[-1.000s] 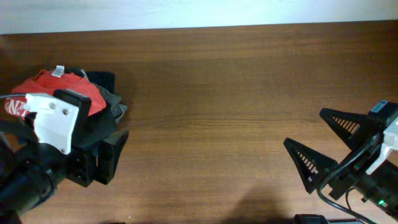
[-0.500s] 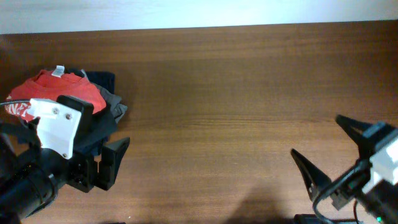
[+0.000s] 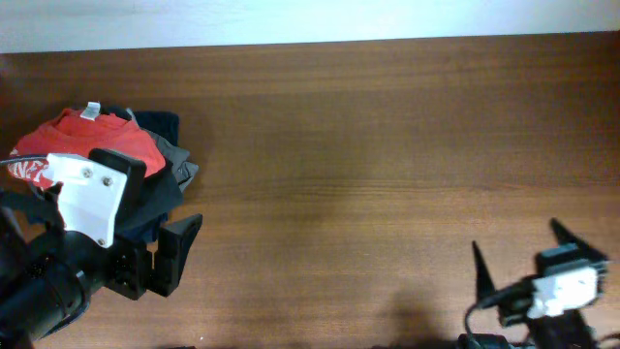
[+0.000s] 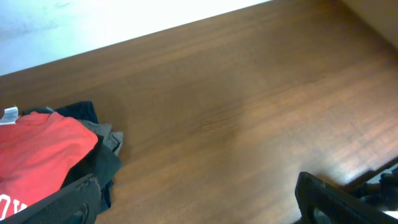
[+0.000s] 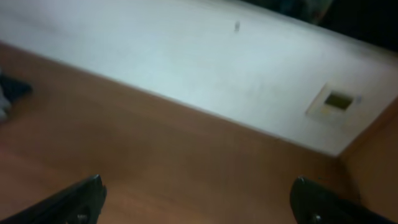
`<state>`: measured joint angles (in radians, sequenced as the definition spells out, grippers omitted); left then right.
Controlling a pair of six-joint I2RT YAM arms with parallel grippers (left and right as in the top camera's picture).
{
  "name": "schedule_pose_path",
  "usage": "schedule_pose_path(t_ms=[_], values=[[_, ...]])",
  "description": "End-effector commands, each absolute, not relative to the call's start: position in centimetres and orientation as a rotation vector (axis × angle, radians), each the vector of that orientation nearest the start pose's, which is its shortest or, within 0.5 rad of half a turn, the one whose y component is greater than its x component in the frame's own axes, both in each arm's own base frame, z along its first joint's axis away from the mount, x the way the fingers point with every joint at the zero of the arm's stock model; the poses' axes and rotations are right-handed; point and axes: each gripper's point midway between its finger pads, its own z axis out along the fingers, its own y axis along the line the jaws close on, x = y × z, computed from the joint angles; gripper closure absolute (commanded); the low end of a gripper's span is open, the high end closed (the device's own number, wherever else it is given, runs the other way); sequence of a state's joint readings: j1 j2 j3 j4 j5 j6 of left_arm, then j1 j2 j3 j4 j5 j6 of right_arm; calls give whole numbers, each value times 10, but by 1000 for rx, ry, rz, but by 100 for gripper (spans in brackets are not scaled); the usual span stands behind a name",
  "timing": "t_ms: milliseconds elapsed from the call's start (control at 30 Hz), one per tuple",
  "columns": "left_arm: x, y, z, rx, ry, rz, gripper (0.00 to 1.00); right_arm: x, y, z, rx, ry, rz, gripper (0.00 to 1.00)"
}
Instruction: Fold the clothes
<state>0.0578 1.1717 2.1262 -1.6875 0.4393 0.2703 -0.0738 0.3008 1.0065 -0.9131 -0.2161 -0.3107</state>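
Observation:
The red-orange shirt lies bunched on a pile of dark garments at the table's far left, its white neck label at the back and white lettering at its left edge. It also shows in the left wrist view. My left gripper is open and empty, just in front of the pile. My right gripper is open and empty at the table's front right edge, far from the shirt.
Dark folded garments lie under and beside the shirt, black, grey and navy. A white wall runs along the table's back edge. Brown wooden tabletop spans the middle and right.
My right arm has pulled back toward the front edge and lower in the overhead view. My left gripper shifted slightly toward the front, then held still. The shirt has not moved.

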Motion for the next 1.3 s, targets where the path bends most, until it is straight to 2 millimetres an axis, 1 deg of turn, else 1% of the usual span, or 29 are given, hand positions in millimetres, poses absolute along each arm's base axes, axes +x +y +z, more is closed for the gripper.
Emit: schedule_pose_path(t_ms=[0,67,100,267,400,567,667,800,867,900,967,1267], values=[[184,-66,438,483,2187,-345,1,163,27,286,-387,1800,-70,1],[184,-66,438,483,2187,-345,1,166,30,258,-407,1825,-50,1],[184,-66,438,483,2187,-345,1,168,32,239,-418,1842,-39,1],[184,-66,438,483,2187,-345,1,174,32,194,-424,1895,-26,1],[184,-66,438,483,2187,-344,1,180,32,166,-428,1937,-17,1],[184,-66,438,483,2187,-345,1,187,32,144,-430,1968,-11,1],[184,-66,438,483,2187,-345,1,188,32,122,-435,2018,0,1],[184,-66,438,483,2187,-345,1,188,32,97,-439,2076,13,1],[184,-66,438,483,2187,-345,1,187,32,78,-442,2118,23,1],[184,-66,438,483,2187,-345,1,187,32,74,-442,2126,24,1],[184,-66,438,483,2187,-345,0,188,31,76,-438,2117,13,1],[184,-66,438,483,2187,-345,1,188,29,75,-434,2122,6,1]])
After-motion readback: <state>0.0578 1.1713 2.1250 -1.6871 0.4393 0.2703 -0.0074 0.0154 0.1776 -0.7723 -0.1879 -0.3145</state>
